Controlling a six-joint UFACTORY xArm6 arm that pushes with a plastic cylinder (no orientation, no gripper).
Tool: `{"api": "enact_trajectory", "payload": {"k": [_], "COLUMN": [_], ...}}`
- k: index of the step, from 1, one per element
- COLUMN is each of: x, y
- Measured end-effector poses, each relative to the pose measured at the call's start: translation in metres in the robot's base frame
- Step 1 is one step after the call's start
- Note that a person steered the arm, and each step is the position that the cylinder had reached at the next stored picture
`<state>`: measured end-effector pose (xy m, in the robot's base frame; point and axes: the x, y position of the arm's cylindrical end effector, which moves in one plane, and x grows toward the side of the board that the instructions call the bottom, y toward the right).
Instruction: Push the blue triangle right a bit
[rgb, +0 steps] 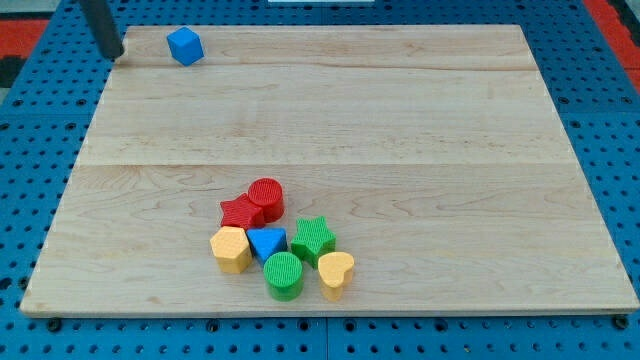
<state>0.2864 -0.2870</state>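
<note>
Blue triangle (266, 241) sits packed in the cluster at lower centre of the board (400, 150).
Yellow block (231, 249) touches its left, green star (313, 237) its right, green cylinder (284, 274) below; my tip (116, 56), holding nothing, is far off upper left, beside a blue cube (185, 46).

Board (330, 120) pale wood, smooth matt; blue triangle (266, 242) & other blocks ribbed plastic; rod (103, 25) dark matt.
</note>
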Motion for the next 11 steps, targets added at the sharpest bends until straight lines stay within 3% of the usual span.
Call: {"api": "enact_trajectory", "payload": {"k": [3,4,5,7,8,11], "x": [0.287,0.331,0.321,0.270,0.283,0.235], "y": [0.107,0.172,0.233,0.243,0.266,0.217]}}
